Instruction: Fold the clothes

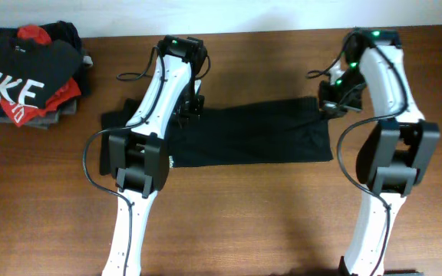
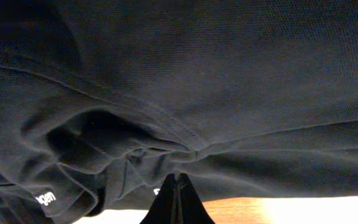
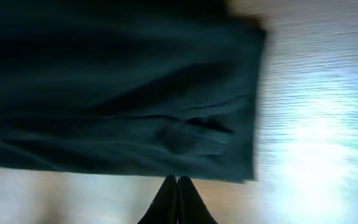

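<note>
The clothes, a black T-shirt, lie as a long flat strip across the middle of the table. My left gripper sits at the strip's far edge near its left end. In the left wrist view that gripper is shut, and the T-shirt's fabric puckers toward its tips. Small white lettering shows on a fold. My right gripper is at the far right corner. In the blurred right wrist view it is shut, tips on the edge of the T-shirt.
A pile of folded garments, topped by a black shirt with white NIKE letters, sits at the table's far left corner. Bare wooden table lies in front of the strip, between the two arm bases.
</note>
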Controlling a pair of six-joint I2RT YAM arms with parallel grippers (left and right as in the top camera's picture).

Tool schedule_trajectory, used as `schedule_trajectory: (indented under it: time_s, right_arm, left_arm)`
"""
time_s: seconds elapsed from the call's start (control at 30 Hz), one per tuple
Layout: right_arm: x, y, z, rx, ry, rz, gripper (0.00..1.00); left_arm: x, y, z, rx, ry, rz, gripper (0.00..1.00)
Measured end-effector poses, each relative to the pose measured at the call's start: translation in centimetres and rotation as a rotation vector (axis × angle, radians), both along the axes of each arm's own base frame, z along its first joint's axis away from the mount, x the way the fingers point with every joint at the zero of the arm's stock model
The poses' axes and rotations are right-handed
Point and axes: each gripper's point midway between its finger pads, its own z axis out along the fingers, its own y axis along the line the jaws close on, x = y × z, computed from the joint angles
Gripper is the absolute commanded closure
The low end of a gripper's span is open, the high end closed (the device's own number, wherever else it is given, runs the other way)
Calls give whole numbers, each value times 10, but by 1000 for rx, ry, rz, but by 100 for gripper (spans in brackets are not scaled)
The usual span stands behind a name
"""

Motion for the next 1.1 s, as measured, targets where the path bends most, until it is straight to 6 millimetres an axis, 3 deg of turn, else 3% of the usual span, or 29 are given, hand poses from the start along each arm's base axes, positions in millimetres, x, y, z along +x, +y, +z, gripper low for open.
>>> schedule_trajectory:
  time_s: [0.2,0.33,0.6,0.73,0.93,1.1]
  right_arm:
    - [-16,39,-44,18,52,71,96]
    - [-22,38,-78,10,54,48,96]
    - [-24,24,-79,8,55,-1,96]
    - [-30,9,-79,-22,81,-21,96]
    - [-33,0,-79,-39,90,-20,96]
    - [-33,0,-79,-41,91,-19,96]
  left_arm:
    - [1,0,0,0,-1,1,99]
    - [2,0,0,-3,-8,2,99]
    - [9,-2,-2,-11,-33,2,99]
    - [11,1,-13,-4,-24,4,99]
    - [5,22,-47,26,71,45,99]
    - [7,34,-48,23,81,76,99]
